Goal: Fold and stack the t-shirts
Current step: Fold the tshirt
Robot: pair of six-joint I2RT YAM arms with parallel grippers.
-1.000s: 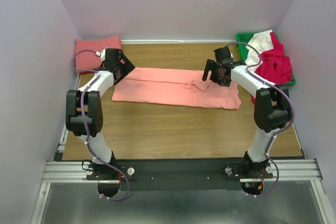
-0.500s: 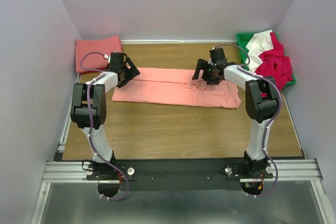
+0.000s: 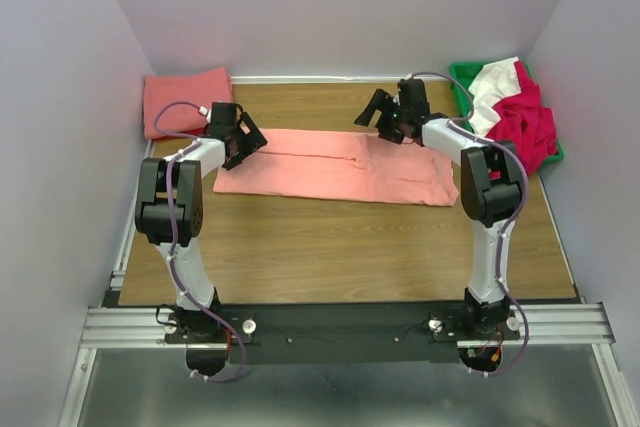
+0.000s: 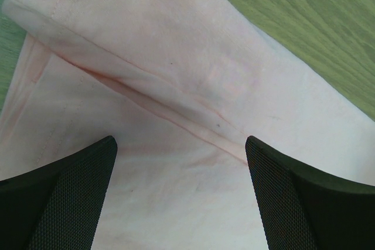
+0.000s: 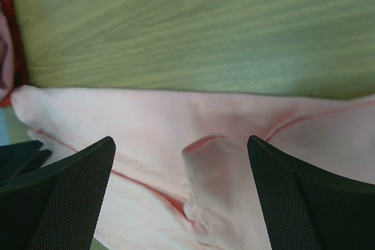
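Observation:
A salmon-pink t-shirt (image 3: pixel 330 165) lies flat on the wooden table, folded lengthwise into a long band. My left gripper (image 3: pixel 250 140) is open just above its left end; the left wrist view shows the cloth and a fold seam (image 4: pixel 176 115) between the fingers (image 4: pixel 64 197). My right gripper (image 3: pixel 378 117) is open and empty above the shirt's far edge. In the right wrist view, a small raised flap (image 5: pixel 220 168) of the shirt (image 5: pixel 135 127) sits between the open fingers (image 5: pixel 304 197). A folded salmon shirt (image 3: pixel 185 97) lies at the back left.
A green bin (image 3: pixel 462 75) at the back right holds a heap of red (image 3: pixel 525 127) and white (image 3: pixel 495 82) shirts that spills over its rim. Walls close in on the left, back and right. Bare wood (image 3: pixel 340 247) lies in front of the shirt.
My right gripper has moved from over the shirt's middle back and left to its far edge, leaving the flap lying lower. My left gripper shifted slightly right onto the shirt's left end.

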